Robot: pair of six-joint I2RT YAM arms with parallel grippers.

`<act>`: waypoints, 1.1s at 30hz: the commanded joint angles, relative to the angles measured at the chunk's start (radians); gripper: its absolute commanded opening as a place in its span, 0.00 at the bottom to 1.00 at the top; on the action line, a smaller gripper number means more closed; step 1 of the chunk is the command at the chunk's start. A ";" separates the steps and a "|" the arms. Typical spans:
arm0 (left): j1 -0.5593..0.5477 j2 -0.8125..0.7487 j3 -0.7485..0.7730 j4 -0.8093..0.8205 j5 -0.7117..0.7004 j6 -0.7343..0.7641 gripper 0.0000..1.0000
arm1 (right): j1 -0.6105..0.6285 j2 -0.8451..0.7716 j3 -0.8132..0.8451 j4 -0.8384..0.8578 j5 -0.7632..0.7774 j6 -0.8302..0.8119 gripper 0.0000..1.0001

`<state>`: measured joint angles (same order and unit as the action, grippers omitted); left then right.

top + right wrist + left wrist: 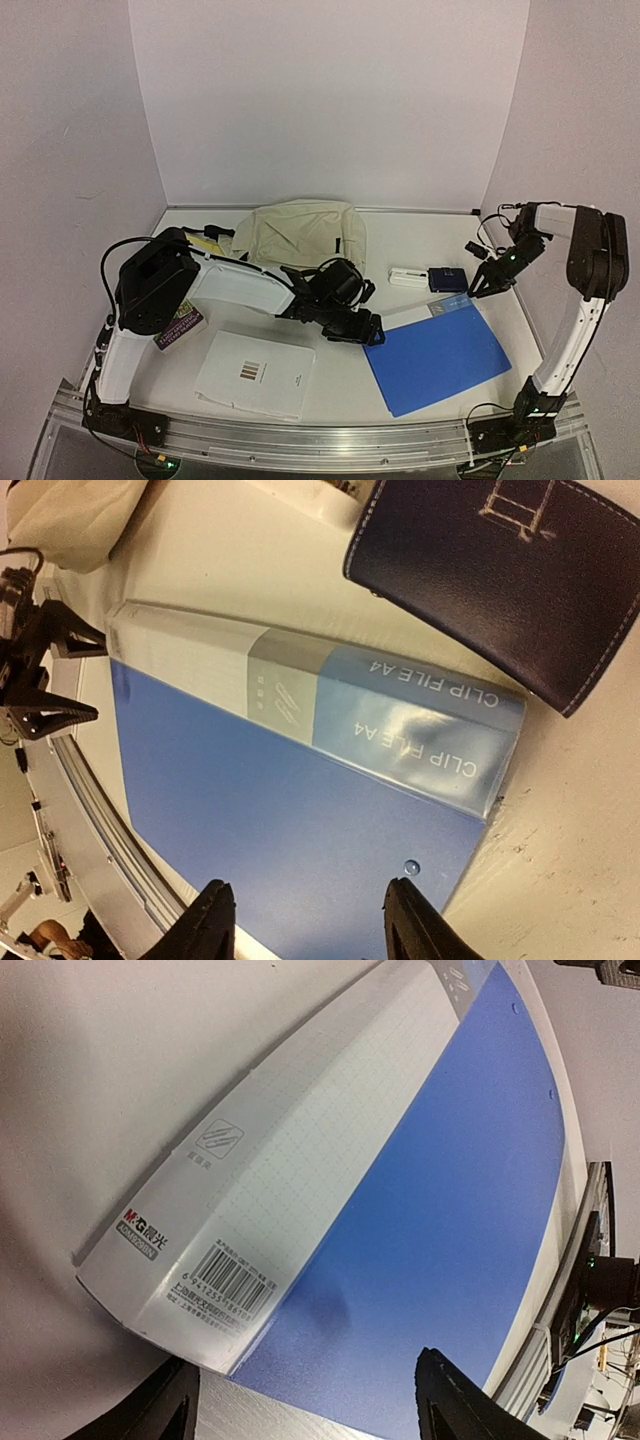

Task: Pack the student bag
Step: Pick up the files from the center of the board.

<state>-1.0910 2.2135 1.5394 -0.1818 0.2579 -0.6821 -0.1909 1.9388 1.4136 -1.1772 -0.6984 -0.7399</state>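
Note:
The student bag (305, 235), cream-beige with black zipper lines, lies at the back middle of the table; a corner of it shows in the right wrist view (70, 520). A blue A4 clip file (435, 355) with a grey-white label strip (290, 1180) lies flat at the front right. My left gripper (365, 330) stands open at the file's far left corner, and that corner lies between its fingers (460, 1405). My right gripper (490, 280) hovers open over the file's far right corner (260, 800), with nothing between its fingertips (410, 920).
A navy stitched case (447, 279) and a small white item (408, 277) lie just behind the file. A white booklet (255, 372) sits at the front left, and a purple book (180, 325) lies beside the left arm. A metal rail (320, 440) runs along the near edge.

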 commanded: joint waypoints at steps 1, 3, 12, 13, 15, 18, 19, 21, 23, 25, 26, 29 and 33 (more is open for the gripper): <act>0.016 0.003 0.002 -0.007 -0.017 -0.013 0.74 | 0.000 -0.007 0.007 0.094 0.150 0.100 0.53; 0.018 -0.004 -0.011 -0.006 -0.019 -0.014 0.74 | 0.000 0.026 0.001 0.131 0.200 0.116 0.54; 0.021 0.008 -0.031 0.020 0.000 -0.021 0.73 | 0.000 0.147 -0.010 0.168 0.164 0.105 0.55; 0.021 0.010 -0.028 0.021 0.002 -0.021 0.73 | 0.000 0.156 -0.015 0.167 0.151 0.102 0.54; 0.022 0.015 -0.023 0.022 0.004 -0.020 0.73 | 0.000 0.167 -0.019 0.153 0.112 0.091 0.51; 0.022 0.029 -0.009 0.019 0.013 -0.019 0.73 | 0.000 0.171 0.001 0.067 0.016 0.047 0.48; 0.022 0.032 -0.004 0.020 0.017 -0.019 0.73 | 0.001 0.170 0.017 0.025 -0.016 0.032 0.46; 0.022 0.039 0.005 0.019 0.021 -0.018 0.73 | 0.000 0.162 0.050 -0.060 -0.079 0.000 0.41; 0.022 0.046 0.010 0.020 0.022 -0.018 0.73 | 0.001 0.143 0.076 -0.120 -0.116 -0.021 0.39; 0.022 0.050 0.015 0.021 0.024 -0.017 0.73 | 0.002 0.119 0.090 -0.154 -0.140 -0.034 0.34; 0.022 0.051 0.015 0.022 0.024 -0.017 0.73 | 0.002 0.105 0.094 -0.166 -0.147 -0.036 0.33; 0.024 0.049 0.015 0.025 0.025 -0.016 0.72 | 0.006 0.064 0.096 -0.201 -0.179 -0.046 0.30; 0.023 0.040 0.012 0.032 0.025 -0.011 0.72 | 0.034 0.012 0.083 -0.246 -0.211 -0.069 0.22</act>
<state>-1.0652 2.2147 1.5318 -0.1681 0.2845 -0.7072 -0.2137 2.0439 1.4940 -1.2202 -0.7383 -0.7575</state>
